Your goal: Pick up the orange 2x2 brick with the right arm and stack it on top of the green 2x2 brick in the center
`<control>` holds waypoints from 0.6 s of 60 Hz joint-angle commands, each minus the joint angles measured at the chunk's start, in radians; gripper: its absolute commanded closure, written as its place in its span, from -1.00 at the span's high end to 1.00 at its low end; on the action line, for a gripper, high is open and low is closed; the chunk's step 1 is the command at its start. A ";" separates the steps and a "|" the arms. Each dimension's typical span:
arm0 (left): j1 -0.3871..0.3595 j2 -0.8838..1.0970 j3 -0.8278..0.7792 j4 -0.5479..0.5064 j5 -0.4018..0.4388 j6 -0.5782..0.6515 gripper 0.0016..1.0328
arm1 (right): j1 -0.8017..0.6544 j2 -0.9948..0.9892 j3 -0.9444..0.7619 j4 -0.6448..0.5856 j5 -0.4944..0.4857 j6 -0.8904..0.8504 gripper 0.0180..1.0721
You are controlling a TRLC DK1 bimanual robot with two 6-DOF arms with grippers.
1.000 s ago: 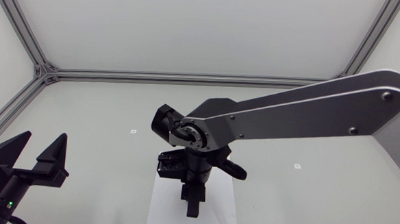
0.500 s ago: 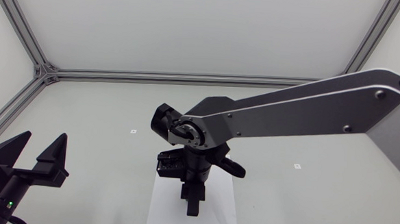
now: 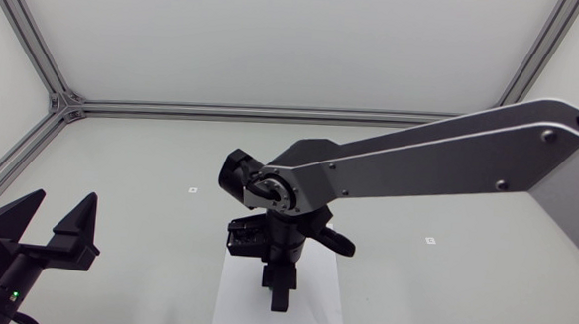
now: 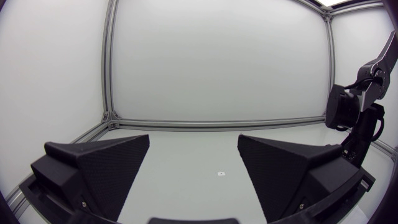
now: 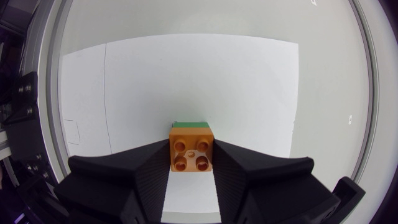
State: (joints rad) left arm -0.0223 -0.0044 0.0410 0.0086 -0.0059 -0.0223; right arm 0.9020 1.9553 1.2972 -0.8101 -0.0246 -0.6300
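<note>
The left end effector (image 3: 65, 208) is spread and empty, well apart from the work, and should play no part. The right end effector (image 3: 279, 295) pinches the orange brick (image 5: 191, 154) between its fingers. The green brick (image 5: 191, 124) shows as a thin edge just beyond and under it, on the white sheet (image 5: 186, 74). The two look nearly aligned, so lower straight, hold the brick level, press until seated, then open and lift away without dragging.

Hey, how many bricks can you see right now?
2. The orange brick is held in the right claw; the green brick lies directly under it, only an edge showing. The right arm hides both in the head view.
</note>
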 commanded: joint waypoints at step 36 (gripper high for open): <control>0.005 -0.008 -0.041 -0.015 0.004 0.013 0.92 | -0.006 0.044 -0.042 -0.029 0.009 0.000 -0.22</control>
State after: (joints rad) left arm -0.0223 -0.0044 0.0410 0.0090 -0.0055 -0.0219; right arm 0.9016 1.9514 1.2972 -0.8120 -0.0250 -0.6292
